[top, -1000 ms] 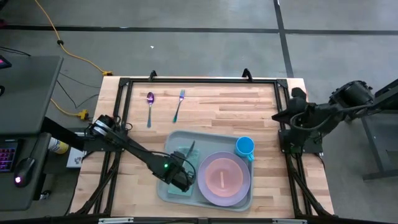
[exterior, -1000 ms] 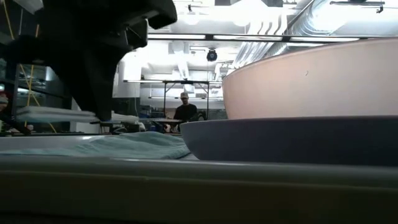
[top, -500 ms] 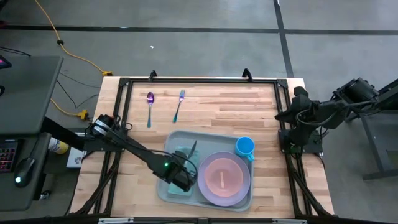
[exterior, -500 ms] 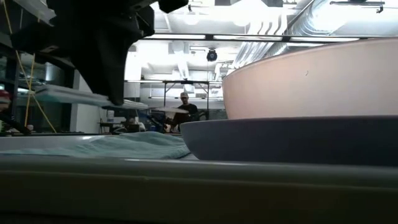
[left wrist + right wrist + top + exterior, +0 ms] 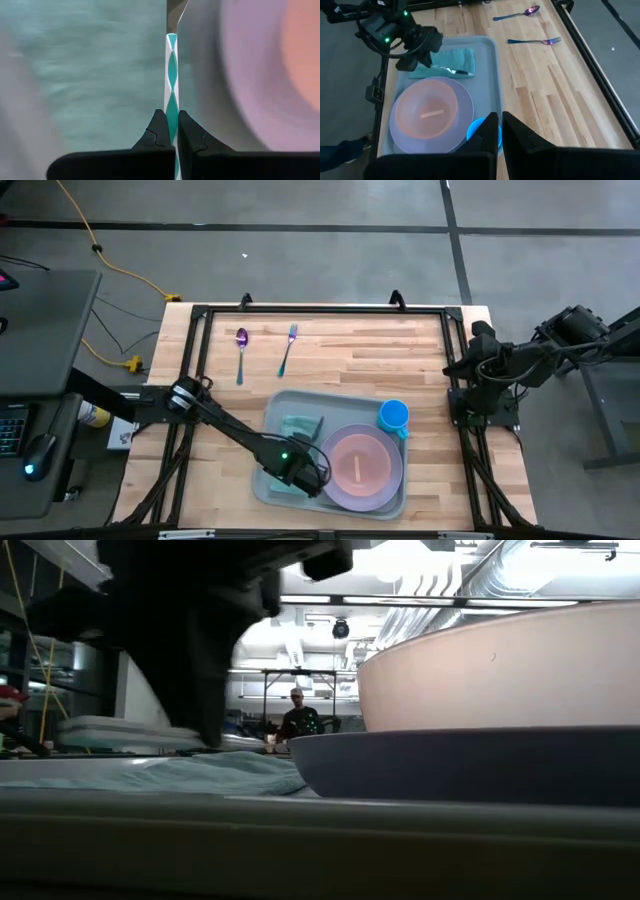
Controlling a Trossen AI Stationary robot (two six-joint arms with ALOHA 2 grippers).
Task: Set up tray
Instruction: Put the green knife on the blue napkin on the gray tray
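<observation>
The pale grey-green tray [image 5: 336, 402] lies on the wooden table. It carries a pink bowl [image 5: 358, 464] stacked on a purple plate [image 5: 392, 482], a blue cup [image 5: 394, 417] and a folded teal napkin [image 5: 300, 426]. My left gripper [image 5: 301, 471] hangs over the tray's near left part, between napkin and plate. It is shut on a knife [image 5: 448, 71] with a teal-and-white handle. My right gripper [image 5: 499, 131] is shut on nothing, raised over the table's right part. My left gripper pinches the knife's teal-and-white handle [image 5: 171, 97] between its two fingers, coming steeply from above. The blade [image 5: 176, 14] runs on away from the fingers, between the napkin and the purple plate. In the low view the knife [image 5: 110, 730] sits about level, just over the napkin.
A purple spoon [image 5: 241, 350] and a blue fork [image 5: 288, 348] lie side by side on the bare wood at the far left. Free wood stretches far and right of the tray. A person sits in the room beyond the table.
My left gripper has carried the knife a little toward the table's near edge and right, closer to the plate, and slightly down. The knife tipped on the way and is level again. More of the napkin now shows from above.
</observation>
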